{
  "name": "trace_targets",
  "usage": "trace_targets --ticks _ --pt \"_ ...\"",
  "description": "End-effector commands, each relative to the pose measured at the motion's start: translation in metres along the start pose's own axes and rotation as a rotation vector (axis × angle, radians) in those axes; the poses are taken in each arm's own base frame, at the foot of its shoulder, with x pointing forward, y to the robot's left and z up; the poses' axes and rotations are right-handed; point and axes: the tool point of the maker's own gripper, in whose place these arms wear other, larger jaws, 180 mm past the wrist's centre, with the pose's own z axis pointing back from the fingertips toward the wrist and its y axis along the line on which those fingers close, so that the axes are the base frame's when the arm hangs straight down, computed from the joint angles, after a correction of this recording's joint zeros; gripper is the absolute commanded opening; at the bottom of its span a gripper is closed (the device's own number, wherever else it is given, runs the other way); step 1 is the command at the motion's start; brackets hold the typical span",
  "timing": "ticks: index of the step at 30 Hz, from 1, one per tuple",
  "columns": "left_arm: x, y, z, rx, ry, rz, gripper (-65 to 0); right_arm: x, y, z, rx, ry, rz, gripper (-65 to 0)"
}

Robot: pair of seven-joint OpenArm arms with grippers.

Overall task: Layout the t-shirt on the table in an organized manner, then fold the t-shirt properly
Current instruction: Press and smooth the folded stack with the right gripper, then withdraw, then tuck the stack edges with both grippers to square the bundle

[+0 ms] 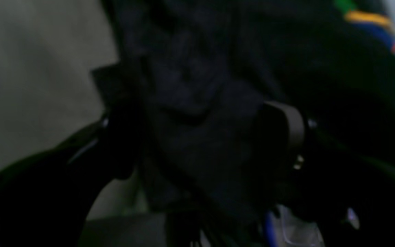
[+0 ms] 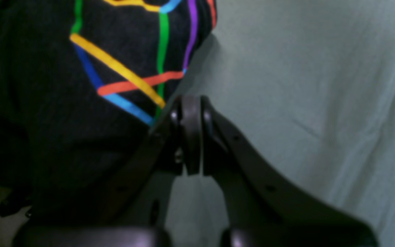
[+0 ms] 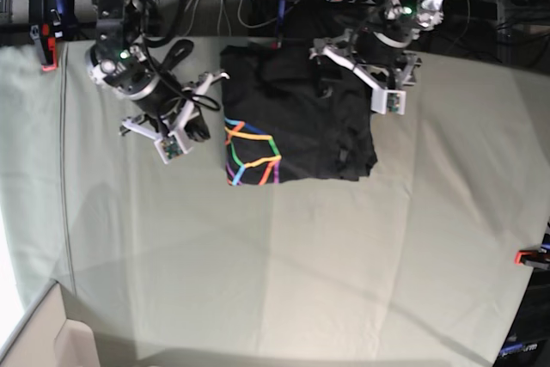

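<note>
Left gripper (image 1: 197,144) jaws spread wide, bunched t-shirt (image 3: 296,118) between them. Right gripper (image 2: 191,137) pressed together, empty, just beside shirt's edge.

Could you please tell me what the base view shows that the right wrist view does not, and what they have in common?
Only the base view shows the whole folded t-shirt, both arms, the left gripper over the shirt's far edge, and a red clamp at the table's edge. Only the right wrist view shows the right gripper close up, its fingers pressed together beside the shirt, holding nothing. Both show the multicolour line graphic and the pale table.
</note>
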Motion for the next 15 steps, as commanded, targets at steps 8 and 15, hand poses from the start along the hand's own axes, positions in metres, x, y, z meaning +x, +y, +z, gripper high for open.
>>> trace_targets --ticks 8,15 --pt "0.023 0.076 0.021 0.166 -0.065 -0.008 -14.7 0.013 0.0 0.002 0.002 -0.045 0.001 -65.0" --pt "0.039 0.105 0.03 0.24 -0.107 0.012 -14.6 0.011 0.001 0.002 0.004 -0.043 -0.001 -65.0"
